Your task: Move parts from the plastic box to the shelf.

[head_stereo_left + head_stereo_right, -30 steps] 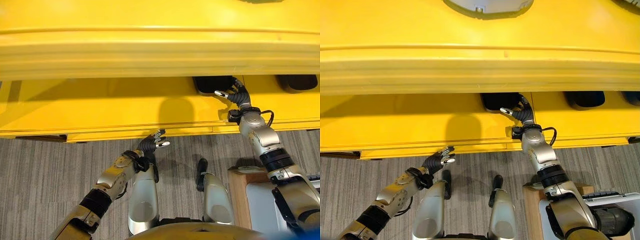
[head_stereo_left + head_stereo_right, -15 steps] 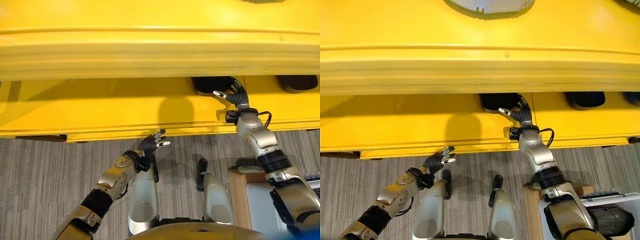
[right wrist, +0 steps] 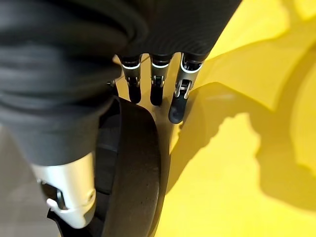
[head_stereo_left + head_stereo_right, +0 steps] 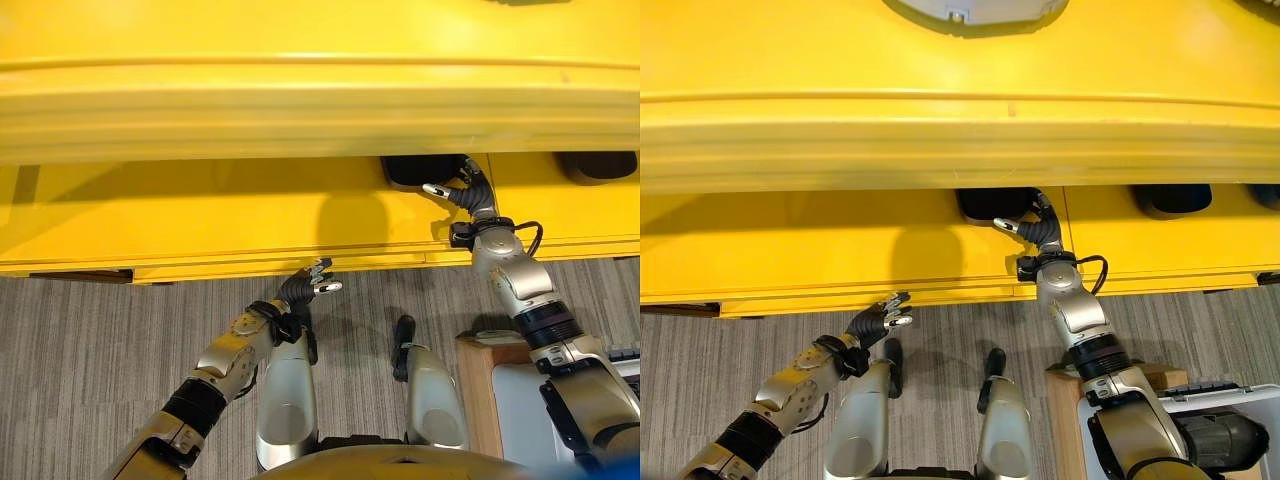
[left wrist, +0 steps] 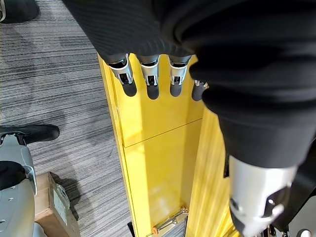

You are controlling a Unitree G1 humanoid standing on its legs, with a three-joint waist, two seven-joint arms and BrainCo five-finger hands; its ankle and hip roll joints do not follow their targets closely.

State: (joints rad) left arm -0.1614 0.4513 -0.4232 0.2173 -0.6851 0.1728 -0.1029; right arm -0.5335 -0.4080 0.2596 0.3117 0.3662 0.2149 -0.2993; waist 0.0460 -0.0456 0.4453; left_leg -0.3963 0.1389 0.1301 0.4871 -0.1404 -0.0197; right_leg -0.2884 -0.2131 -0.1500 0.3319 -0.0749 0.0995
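On the lower yellow shelf, right hand is at a black part that sits at the back of the board, just under the overhang of the shelf above. Right wrist view: part is a dark, hollow tray with rounded corners, lying between thumb and fingers. Fingers look fairly straight and reach past its rim, so I read the hand as loose around it, not clamped. Contact can't be confirmed.

Left hand hangs relaxed and empty over the carpet, just off the shelf's front edge. Idle.

More black parts are further toward the right end of the same shelf. White plastic box is at lower right beside a wooden block, well apart from the shelf.

Judgement: this is the placing/release step. To do it well:
- make sure the part lies flat on the board before letting go, since it is a round-cornered tray that sits flat
- spread fingers and thumb fully, then pull straight back toward the front edge
- keep the wrist low to clear the upper shelf lip
- don't drag the part forward with the thumb on the way out
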